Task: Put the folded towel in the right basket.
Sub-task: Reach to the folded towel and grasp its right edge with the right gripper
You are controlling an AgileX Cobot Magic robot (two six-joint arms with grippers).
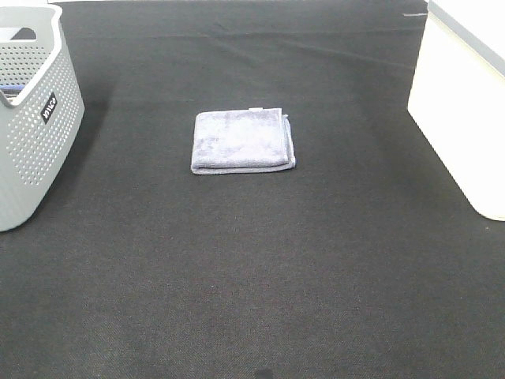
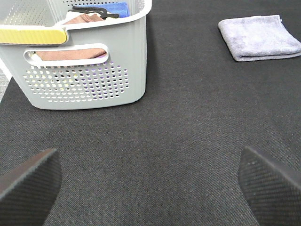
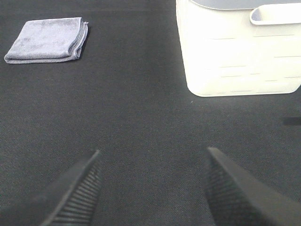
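Observation:
A folded lavender-grey towel lies flat on the black cloth near the middle of the table; it also shows in the left wrist view and the right wrist view. The right basket is white and stands at the right edge; it also shows in the right wrist view. Neither gripper appears in the exterior high view. My left gripper is open and empty, well short of the towel. My right gripper is open and empty, apart from both towel and basket.
A grey perforated basket stands at the left edge; the left wrist view shows folded cloths and a blue item inside it. Black cloth covers the table.

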